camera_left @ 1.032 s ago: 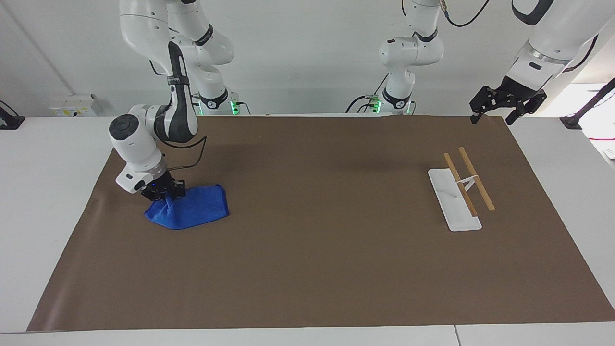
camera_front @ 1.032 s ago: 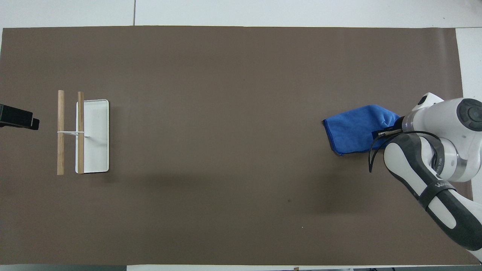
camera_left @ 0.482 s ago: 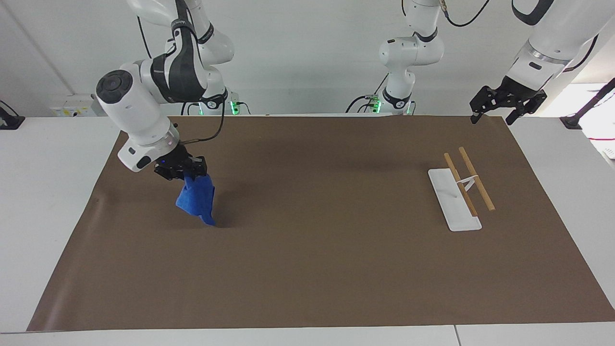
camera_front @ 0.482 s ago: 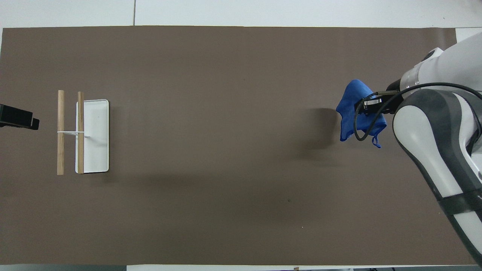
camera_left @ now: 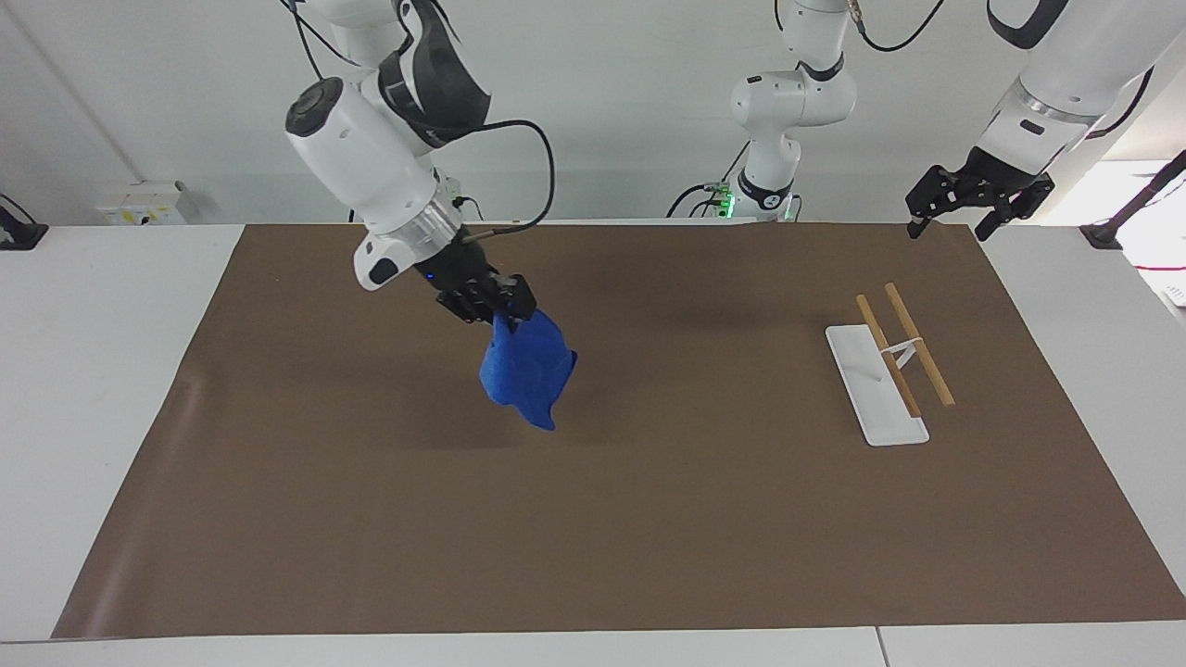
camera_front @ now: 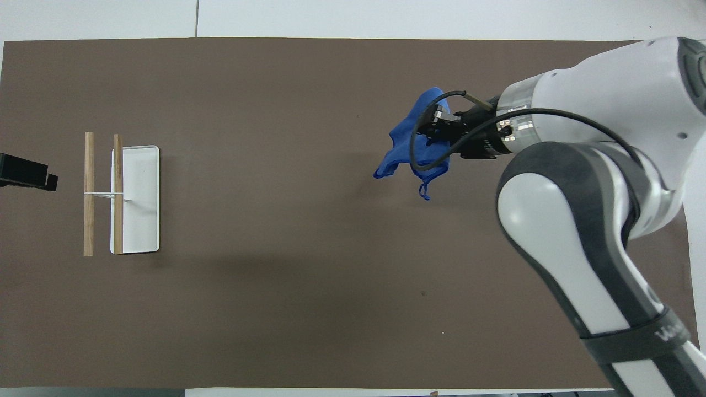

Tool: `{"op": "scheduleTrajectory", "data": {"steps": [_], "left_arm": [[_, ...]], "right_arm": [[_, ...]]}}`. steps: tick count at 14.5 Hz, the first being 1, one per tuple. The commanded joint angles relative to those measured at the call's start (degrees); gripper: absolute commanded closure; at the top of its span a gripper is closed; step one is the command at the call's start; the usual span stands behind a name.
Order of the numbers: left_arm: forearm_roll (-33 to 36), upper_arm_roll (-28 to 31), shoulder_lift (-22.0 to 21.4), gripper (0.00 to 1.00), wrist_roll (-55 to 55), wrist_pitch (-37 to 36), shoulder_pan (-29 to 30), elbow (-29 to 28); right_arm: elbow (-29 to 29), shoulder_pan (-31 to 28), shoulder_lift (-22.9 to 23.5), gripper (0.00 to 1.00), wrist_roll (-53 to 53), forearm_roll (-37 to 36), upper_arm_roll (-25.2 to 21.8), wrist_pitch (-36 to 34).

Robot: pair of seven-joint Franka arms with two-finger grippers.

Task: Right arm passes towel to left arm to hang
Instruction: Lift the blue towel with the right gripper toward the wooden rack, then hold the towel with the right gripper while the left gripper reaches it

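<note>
My right gripper [camera_left: 496, 310] is shut on the top of the bright blue towel [camera_left: 528, 371], which hangs bunched below it in the air over the brown mat. In the overhead view the right gripper [camera_front: 436, 129] and the towel [camera_front: 405, 146] are over the mat between its middle and the right arm's end. My left gripper [camera_left: 973, 199] waits raised over the middle of the mat's edge at the left arm's end, open and empty; only its tip [camera_front: 27, 175] shows in the overhead view.
A towel rack with a white base [camera_left: 876, 389] and two wooden rails [camera_left: 917, 345] stands at the left arm's end of the mat; it also shows in the overhead view [camera_front: 138, 198]. The brown mat [camera_left: 649, 519] covers most of the table.
My right gripper has lifted the towel off the mat at the right arm's end and carried it toward the middle of the table. The left arm has not moved.
</note>
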Motion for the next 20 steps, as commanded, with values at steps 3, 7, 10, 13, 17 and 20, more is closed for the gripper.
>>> {"op": "scheduleTrajectory", "data": {"steps": [3, 7, 10, 13, 17, 20], "left_arm": [[0.64, -0.17, -1.51, 0.0, -0.15, -2.29, 1.05, -1.05], [0.38, -0.69, -2.65, 0.0, -1.11, 1.56, 0.35, -4.56], [-2.95, -1.31, -2.39, 0.0, -12.07, 5.78, -2.1, -6.5], [-7.35, -1.31, -2.04, 0.0, -25.15, 10.0, -4.04, -8.78], [-15.96, -1.4, -1.69, 0.0, -44.85, 19.75, -6.24, -13.35], [-22.46, -1.4, -1.16, 0.0, -63.88, 26.17, -7.65, -15.99]], "right_arm": [[0.69, 7.5, 1.77, 1.0, 13.99, 16.02, -0.14, 15.57], [0.69, 13.4, 2.48, 1.0, 26.3, 20.68, -0.06, 23.35], [0.69, 15.24, 2.48, 1.0, 29.92, 32.7, -0.14, 28.16], [0.69, 16.92, 2.57, 1.0, 33.08, 37.83, -0.06, 31.95], [0.69, 19.48, 3.18, 1.0, 34.32, 38.63, -0.06, 36.18], [0.69, 19.56, 3.09, 1.0, 34.32, 38.63, -0.14, 36.18]]}}
